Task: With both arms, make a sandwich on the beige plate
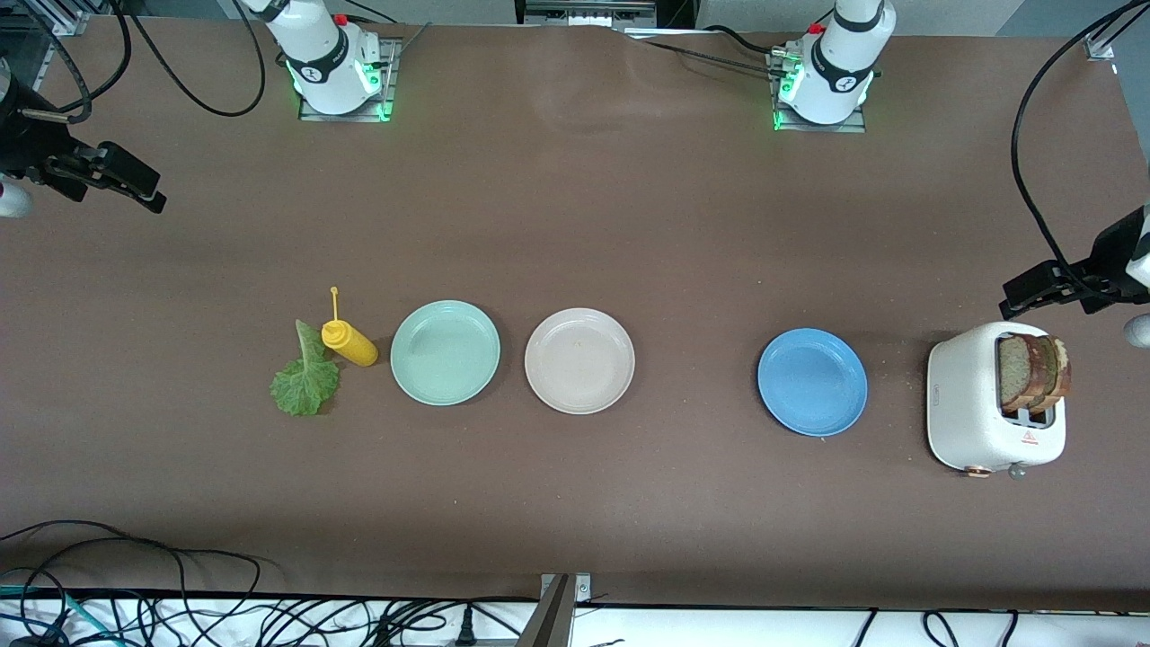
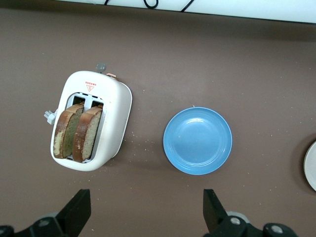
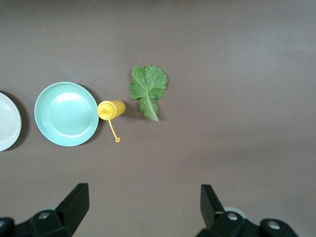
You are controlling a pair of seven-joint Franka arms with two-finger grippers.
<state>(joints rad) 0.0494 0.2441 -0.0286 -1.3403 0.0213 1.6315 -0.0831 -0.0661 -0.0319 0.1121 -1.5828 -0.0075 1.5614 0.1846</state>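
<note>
The beige plate (image 1: 579, 360) sits bare at frame centre; bread slices (image 1: 1033, 370) stand in the toaster (image 1: 975, 413) lower right; lettuce leaf (image 1: 305, 377) centre-left; left gripper (image 2: 147, 211) and right gripper (image 3: 144, 208) hang open.

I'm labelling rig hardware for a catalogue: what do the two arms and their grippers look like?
Both arms are glossy white with black joint bands, on metal base plates lit green. Loose black cables trail from each. The left gripper and right gripper are matte black, each with two blocky black jaws.
</note>
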